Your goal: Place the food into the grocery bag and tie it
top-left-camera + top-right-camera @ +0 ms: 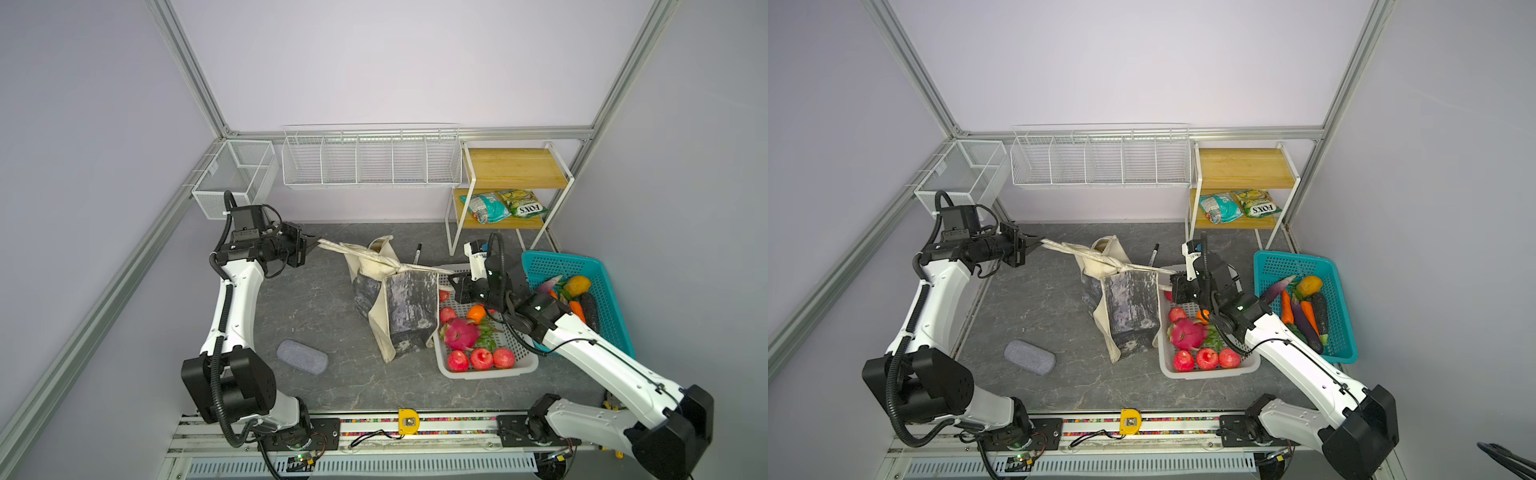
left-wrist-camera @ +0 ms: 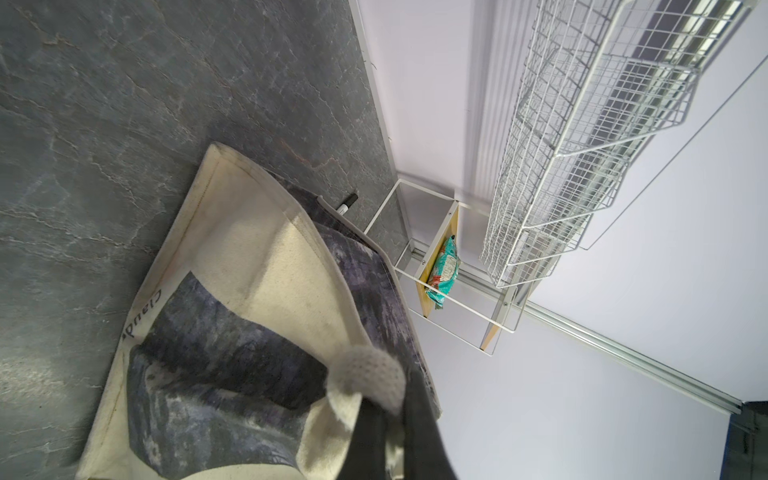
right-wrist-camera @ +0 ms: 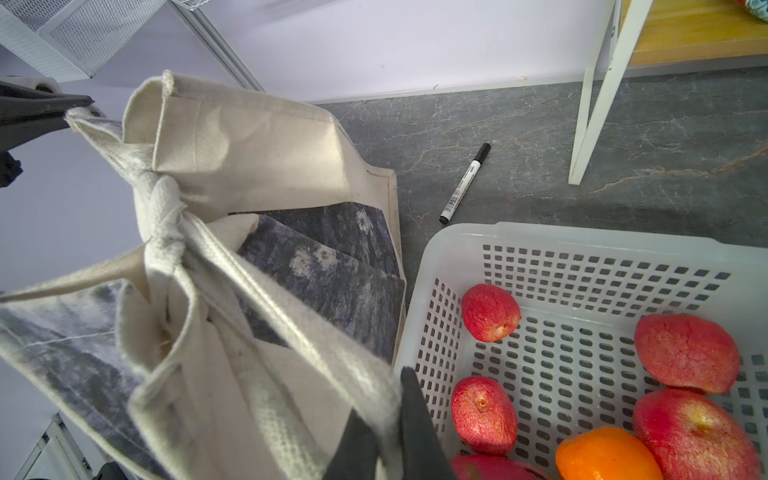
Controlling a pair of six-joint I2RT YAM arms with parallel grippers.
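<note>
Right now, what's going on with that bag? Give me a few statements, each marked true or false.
The left end effector and right end effector are each shut on the handles of the grocery bag. True.
The handles are tied in a knot. True.
The white basket is empty. False: apples and other fruit lie in it.
The marker is inside the bag. False: it lies on the table beside it.
Two snack packets lie on the shelf. True.
</note>
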